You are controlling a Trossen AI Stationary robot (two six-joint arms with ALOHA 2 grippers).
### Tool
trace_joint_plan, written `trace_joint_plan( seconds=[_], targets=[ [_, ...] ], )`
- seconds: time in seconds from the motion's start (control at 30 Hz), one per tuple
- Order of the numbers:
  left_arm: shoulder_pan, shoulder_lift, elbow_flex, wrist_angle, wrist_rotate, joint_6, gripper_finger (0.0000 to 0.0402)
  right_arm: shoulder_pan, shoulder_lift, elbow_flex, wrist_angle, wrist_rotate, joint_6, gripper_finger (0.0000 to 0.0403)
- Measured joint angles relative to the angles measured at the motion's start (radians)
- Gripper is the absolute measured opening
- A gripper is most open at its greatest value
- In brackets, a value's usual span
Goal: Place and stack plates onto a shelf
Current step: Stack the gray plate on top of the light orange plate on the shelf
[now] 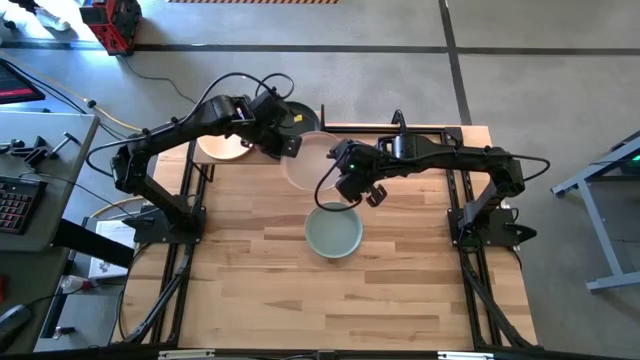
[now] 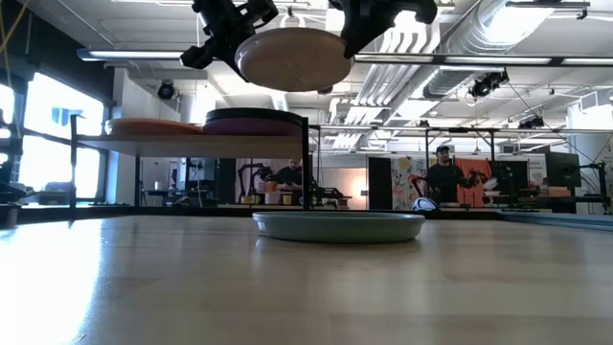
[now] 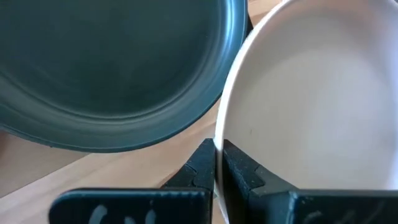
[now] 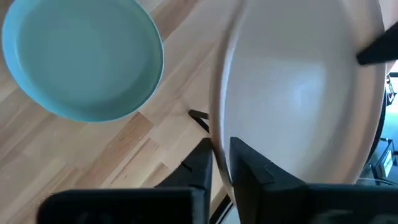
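1. The shelf, a flat light-wood panel on thin black posts [image 2: 192, 139], stands at the far left of the slatted wooden worktop [image 1: 400, 290] and carries a peach round plate [image 2: 153, 126] beside a purple round plate [image 2: 254, 122].
2. On the shelf in the high view, a black plate [image 1: 298, 115] shows much of its inside behind the left arm.
3. A beige round matte plate [image 2: 294, 57] hangs in the air above the worktop, beside the shelf.
4. The left gripper [image 3: 217, 165] is clamped on the beige plate's rim; the right gripper [image 4: 221, 163] pinches the rim on the other side.
5. A sage-green round plate [image 1: 333, 231] lies empty on the worktop, near its middle, below the right gripper.
6. No writing can be read.
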Motion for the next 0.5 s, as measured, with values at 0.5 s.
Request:
trace_joint_plan(
  seconds=[0.5],
  targets=[
    [0.074,-0.065,-0.002,-0.184,-0.085,0.035,0.0003,-0.001,-0.017,0.000,-0.028,0.001,0.132,0.0123]
  ],
)
